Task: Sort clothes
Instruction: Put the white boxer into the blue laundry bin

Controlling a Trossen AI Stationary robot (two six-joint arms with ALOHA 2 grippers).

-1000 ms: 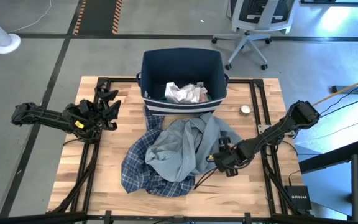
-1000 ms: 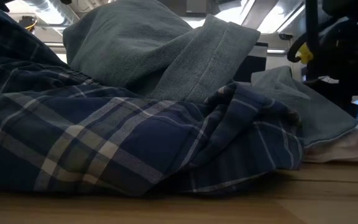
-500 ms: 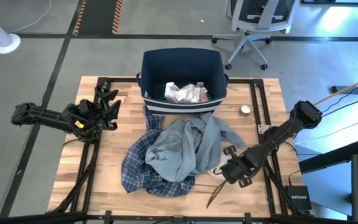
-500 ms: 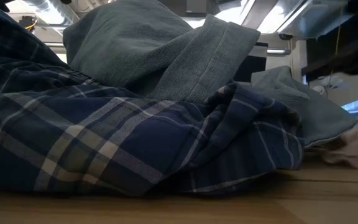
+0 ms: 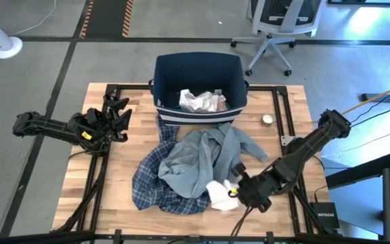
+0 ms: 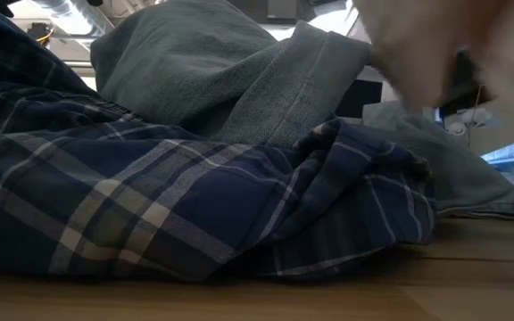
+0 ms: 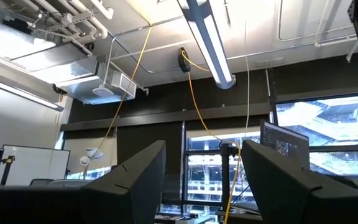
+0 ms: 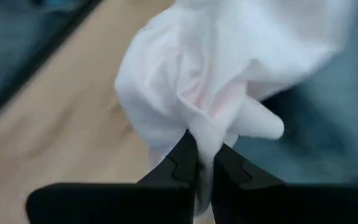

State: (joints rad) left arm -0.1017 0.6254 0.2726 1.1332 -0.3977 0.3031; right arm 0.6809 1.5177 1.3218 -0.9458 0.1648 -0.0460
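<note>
You see the wooden desk (image 5: 114, 169) carrying everything, and at its 12 o'clock edge stands the navy bin (image 5: 197, 78) with pale crumpled pieces inside. In the middle of the desk lies the plaid shirt (image 5: 156, 183), blue and white, bunched up, with the large grey-blue garment (image 5: 195, 163) heaped on top of it; a sleeve of this garment reaches toward 3 o'clock. In the low view the plaid shirt (image 6: 194, 205) fills the front and the grey-blue garment (image 6: 230, 71) rises behind it.

Your right arm comes in from 3 o'clock and bends down to about 5 o'clock of the pile. Its right pincer (image 5: 234, 192) is pressed together on a small white-pink piece (image 5: 219, 194), which hangs just at the lower edge of the plaid shirt. In the right wrist view the two dark fingers (image 8: 180, 163) pinch a fold of this white-pink piece (image 8: 229, 68), with the desk and blue cloth behind it.

Your left arm waits at 9 o'clock of the desk, well apart from the clothes; its left pincer (image 5: 118, 114) is half open and holds nothing

A small round object (image 5: 267, 119) lies near the bin, at 2 o'clock
</note>
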